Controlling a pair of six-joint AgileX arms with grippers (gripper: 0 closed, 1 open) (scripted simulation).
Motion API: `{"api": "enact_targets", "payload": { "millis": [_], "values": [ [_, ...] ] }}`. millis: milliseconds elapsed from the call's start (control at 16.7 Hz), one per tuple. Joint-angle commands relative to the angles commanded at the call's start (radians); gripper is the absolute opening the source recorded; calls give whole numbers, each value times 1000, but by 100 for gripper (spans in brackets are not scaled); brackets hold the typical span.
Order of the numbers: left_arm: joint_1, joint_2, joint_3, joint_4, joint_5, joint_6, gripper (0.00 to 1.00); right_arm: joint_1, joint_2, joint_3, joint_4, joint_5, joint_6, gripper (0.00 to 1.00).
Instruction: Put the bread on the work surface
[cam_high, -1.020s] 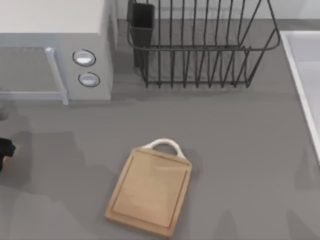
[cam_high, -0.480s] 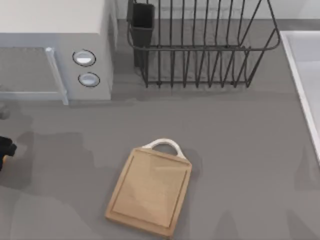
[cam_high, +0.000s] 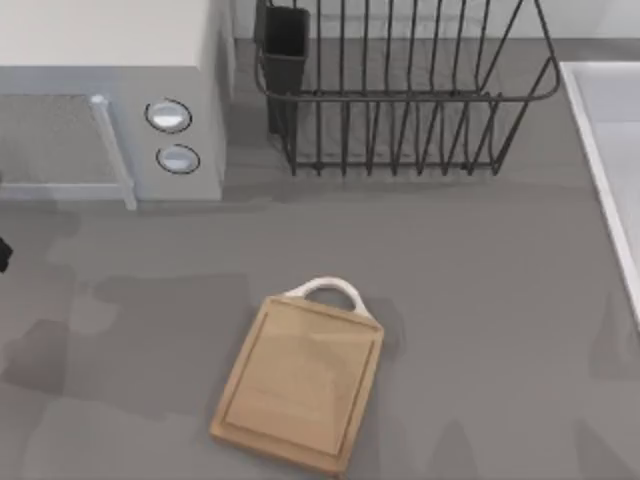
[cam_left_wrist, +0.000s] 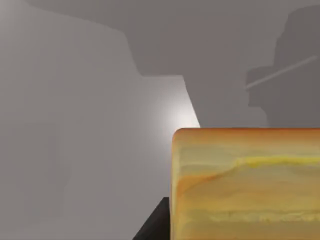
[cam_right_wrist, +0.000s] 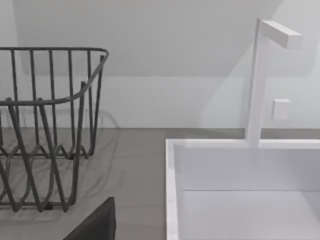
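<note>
While the board (cam_high: 298, 385) lay bare at six o'clock on the table (cam_high: 480, 300), the left gripper (cam_high: 2, 254) had slid almost off the nine o'clock edge. Bread (cam_left_wrist: 245, 185) was held close at the left wrist, apparently gripped, so carrying remained.

The top view looks down at a slant on the grey table (cam_high: 480, 300). The left wrist view sits very close to the golden-orange toasted bread slice (cam_left_wrist: 245, 185) – the right wrist view faces level toward the black wire dish rack (cam_right_wrist: 45, 130), shared with the top view (cam_high: 400, 90).
</note>
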Motion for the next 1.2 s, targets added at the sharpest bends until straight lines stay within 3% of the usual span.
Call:
{"api": "enact_targets", "payload": {
  "millis": [720,960,1200],
  "values": [
    [25,24,68,-26,-12,-4,0,0,0,0,0,0,0,100],
    [-36,78,33,-67,9,-184,0,0,0,0,0,0,0,100],
    [-173,108,18,-111,44,-522,0,0,0,0,0,0,0,100]
  ]
}}
